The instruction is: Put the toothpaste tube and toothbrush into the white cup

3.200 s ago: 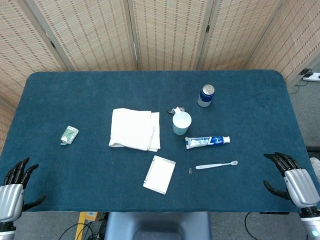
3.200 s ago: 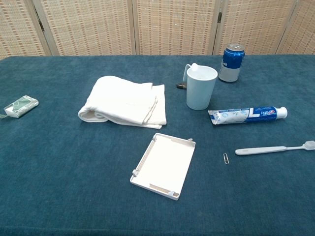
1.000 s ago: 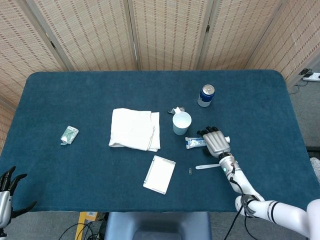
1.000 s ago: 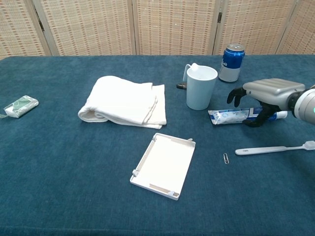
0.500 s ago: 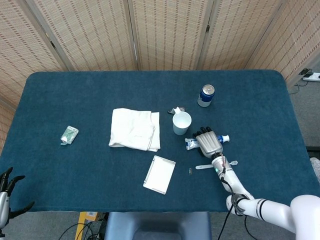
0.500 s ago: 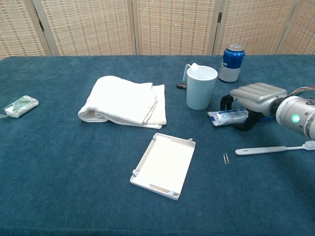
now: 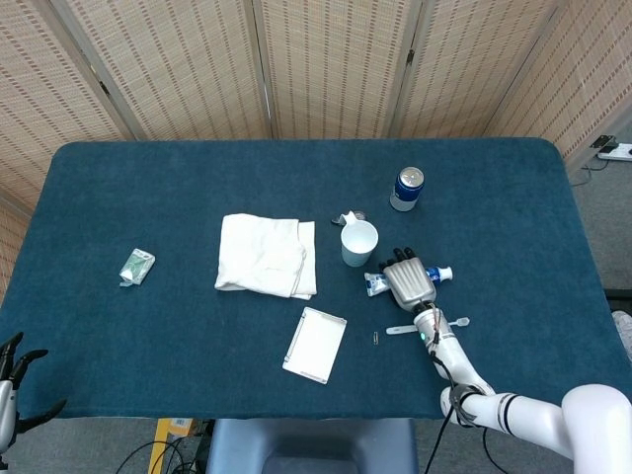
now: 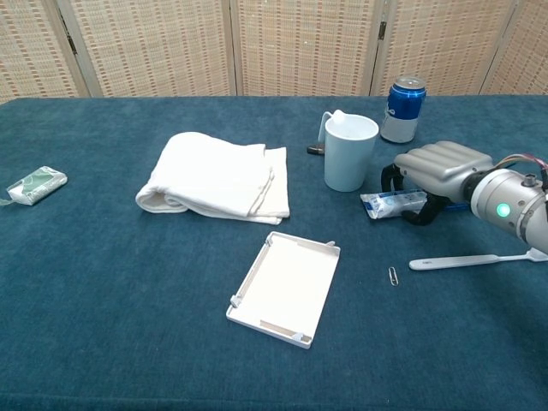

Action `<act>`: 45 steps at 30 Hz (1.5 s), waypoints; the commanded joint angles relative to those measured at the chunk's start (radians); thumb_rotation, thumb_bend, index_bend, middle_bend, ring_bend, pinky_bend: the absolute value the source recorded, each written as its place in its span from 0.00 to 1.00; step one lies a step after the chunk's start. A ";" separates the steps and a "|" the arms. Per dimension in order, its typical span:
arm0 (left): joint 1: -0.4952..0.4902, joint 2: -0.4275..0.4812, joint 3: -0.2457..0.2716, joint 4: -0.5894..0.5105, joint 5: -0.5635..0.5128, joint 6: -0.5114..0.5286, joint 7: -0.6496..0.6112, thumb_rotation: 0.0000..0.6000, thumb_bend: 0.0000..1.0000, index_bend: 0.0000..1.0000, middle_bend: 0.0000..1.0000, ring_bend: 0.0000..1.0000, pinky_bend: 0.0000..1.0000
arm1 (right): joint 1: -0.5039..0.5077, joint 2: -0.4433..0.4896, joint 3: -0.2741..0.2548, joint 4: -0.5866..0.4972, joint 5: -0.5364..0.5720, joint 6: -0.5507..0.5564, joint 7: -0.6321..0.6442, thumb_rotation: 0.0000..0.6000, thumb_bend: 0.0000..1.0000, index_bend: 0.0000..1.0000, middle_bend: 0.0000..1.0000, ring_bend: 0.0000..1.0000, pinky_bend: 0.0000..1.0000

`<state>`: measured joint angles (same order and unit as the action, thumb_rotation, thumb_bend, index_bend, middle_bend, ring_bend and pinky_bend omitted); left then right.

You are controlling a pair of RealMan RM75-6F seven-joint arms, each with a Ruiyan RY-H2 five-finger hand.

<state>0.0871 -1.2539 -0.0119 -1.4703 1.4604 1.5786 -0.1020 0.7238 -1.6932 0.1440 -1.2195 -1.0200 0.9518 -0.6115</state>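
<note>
The white cup [image 7: 358, 243] [image 8: 350, 154] stands upright near the table's middle. Just right of it the toothpaste tube [image 7: 373, 284] [image 8: 390, 204] lies flat, its cap end [image 7: 441, 273] pointing right. My right hand [image 7: 408, 279] [image 8: 437, 167] lies over the tube's middle, fingers curled down its far side and thumb on the near side, gripping it. The white toothbrush [image 7: 462, 321] [image 8: 471, 259] lies nearer the front edge, partly under my right forearm in the head view. My left hand [image 7: 12, 380] shows only at the bottom left corner, fingers spread and holding nothing.
A folded white towel [image 7: 265, 255] [image 8: 214, 178] lies left of the cup. A blue can [image 7: 408, 188] [image 8: 404, 110] stands behind the cup. A white flat tray [image 7: 315, 344] [image 8: 285, 288], a paperclip [image 8: 393, 276] and a green packet [image 7: 137, 266] [image 8: 36, 185] also lie on the cloth.
My right hand came in from the front right edge, settled over the toothpaste tube and curled its fingers round it. My left hand sank lower at the bottom left corner.
</note>
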 commanded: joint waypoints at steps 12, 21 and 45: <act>0.003 0.006 0.000 -0.010 0.007 0.001 0.013 1.00 0.14 0.29 0.05 0.02 0.15 | -0.102 0.092 -0.020 -0.082 -0.187 0.154 0.266 1.00 0.37 0.62 0.55 0.29 0.20; -0.017 0.010 -0.003 -0.044 0.021 -0.013 0.051 1.00 0.14 0.29 0.05 0.02 0.15 | -0.185 0.240 0.034 -0.285 -0.254 0.282 0.488 1.00 0.38 0.66 0.59 0.33 0.23; 0.007 0.033 0.001 -0.058 -0.010 -0.001 0.039 1.00 0.14 0.29 0.05 0.02 0.15 | 0.077 0.064 0.384 -0.205 -0.016 0.057 0.857 1.00 0.37 0.68 0.60 0.33 0.23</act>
<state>0.0933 -1.2224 -0.0114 -1.5291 1.4517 1.5760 -0.0615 0.7923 -1.6251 0.5175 -1.4310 -1.0454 1.0187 0.2388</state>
